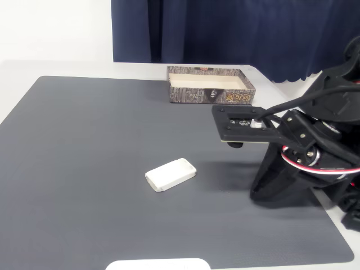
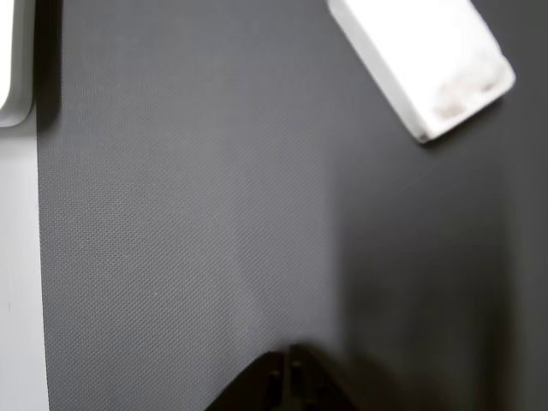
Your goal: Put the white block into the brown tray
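A dark grey mat (image 1: 112, 169) covered the pale tabletop (image 1: 56, 67) before a navy curtain (image 1: 236, 28) — the white block (image 1: 170, 174) lay mid-mat, well apart from the brown tray (image 1: 211, 85) at the far edge — while the pincer (image 2: 287, 377), holding nothing, looked closed.

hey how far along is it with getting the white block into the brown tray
Nothing looks done yet. The white block lies flat on the dark mat, well apart from the brown tray, whose pale inside looks bare. The hand holds nothing; in the wrist view its tips meet above bare mat, with the block off toward the top right. Left to do: reach the block, grasp it, carry it to the tray and let go.
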